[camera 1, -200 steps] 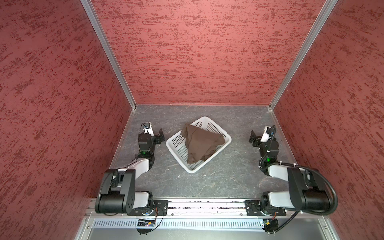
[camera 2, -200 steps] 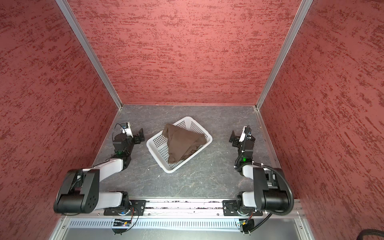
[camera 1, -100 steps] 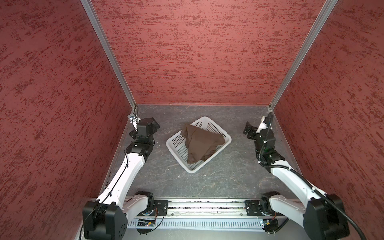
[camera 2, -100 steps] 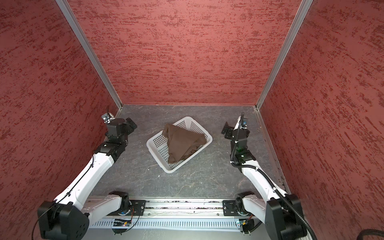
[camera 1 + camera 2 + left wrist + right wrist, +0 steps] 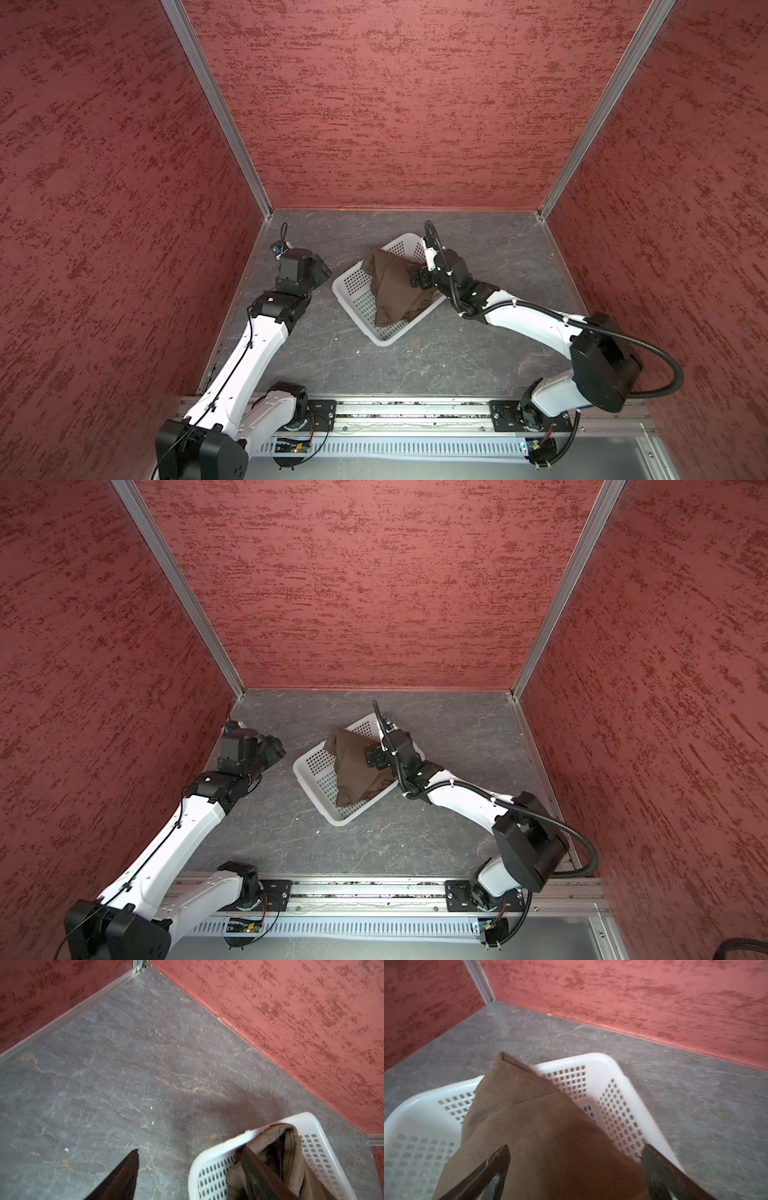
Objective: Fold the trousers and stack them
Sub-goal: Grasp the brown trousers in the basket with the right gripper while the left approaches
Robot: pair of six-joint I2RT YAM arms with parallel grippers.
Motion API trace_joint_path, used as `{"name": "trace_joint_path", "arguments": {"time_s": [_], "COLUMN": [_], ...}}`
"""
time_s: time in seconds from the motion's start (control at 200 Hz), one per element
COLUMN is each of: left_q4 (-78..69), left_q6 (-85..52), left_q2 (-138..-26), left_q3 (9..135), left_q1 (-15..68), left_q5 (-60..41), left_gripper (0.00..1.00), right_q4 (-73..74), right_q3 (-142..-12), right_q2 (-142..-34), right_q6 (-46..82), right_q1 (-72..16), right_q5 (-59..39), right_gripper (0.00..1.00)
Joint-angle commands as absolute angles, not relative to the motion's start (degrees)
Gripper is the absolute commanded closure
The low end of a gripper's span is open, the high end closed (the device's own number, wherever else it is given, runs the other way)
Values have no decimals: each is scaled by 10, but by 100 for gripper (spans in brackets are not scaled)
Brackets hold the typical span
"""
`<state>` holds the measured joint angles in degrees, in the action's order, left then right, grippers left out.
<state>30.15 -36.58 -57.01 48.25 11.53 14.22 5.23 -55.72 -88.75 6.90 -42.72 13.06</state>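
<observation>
two grippers are seen near a white perforated basket [image 5: 355,291], which stands at a slant on the grey tabletop [image 5: 415,365]. the dark brown trousers [image 5: 390,291] lie bunched inside it, with one corner laid over the rim. the right gripper [image 5: 576,1147] is poised above the middle of the cloth with its jaws spread wide, and nothing is pinched between them. the left gripper [image 5: 320,272] is held just beside the basket, jaws also apart and empty, with one finger [image 5: 124,1174] shown over bare table.

the step in hand is judged to be lifting the trousers out of the basket, so folding has not yet been begun. for a good pick, the right jaws should be lowered astride a thick ridge of cloth rather than a flat layer, kept clear of the plastic wall, and closed fully before any lift. the light basket may be dragged along if cloth catches on its rim, so a slow, straight rise is advised, with the left gripper ready to steady it.
</observation>
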Motion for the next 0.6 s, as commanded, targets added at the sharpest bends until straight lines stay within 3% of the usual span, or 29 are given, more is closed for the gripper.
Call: {"name": "trace_joint_path", "arguments": {"time_s": [0.0,0.17,0.341,0.451,0.596], "left_q4": [381,380,310,273,233], "left_q6": [-406,-460,-479,-487,-481], "left_q2": [-553,-549,-570,-603,-670], "left_q3": [458,401,363,359,380], "left_q1": [128,163,206,229,253], "left_q5": [126,106,85,84,80], "left_gripper": [18,18,43,44,45], "right_q4": [47,72,87,81,75], "right_q3": [-568,-571,-560,-561,-569], "right_q2": [-912,-948,-985,-1008,-1029], "right_q6": [55,70,66,73,96], "right_q1": [-444,-444,-443,-439,-424], "right_q5": [107,65,44,32,-12], "right_gripper": [1,1,4,7,20]}}
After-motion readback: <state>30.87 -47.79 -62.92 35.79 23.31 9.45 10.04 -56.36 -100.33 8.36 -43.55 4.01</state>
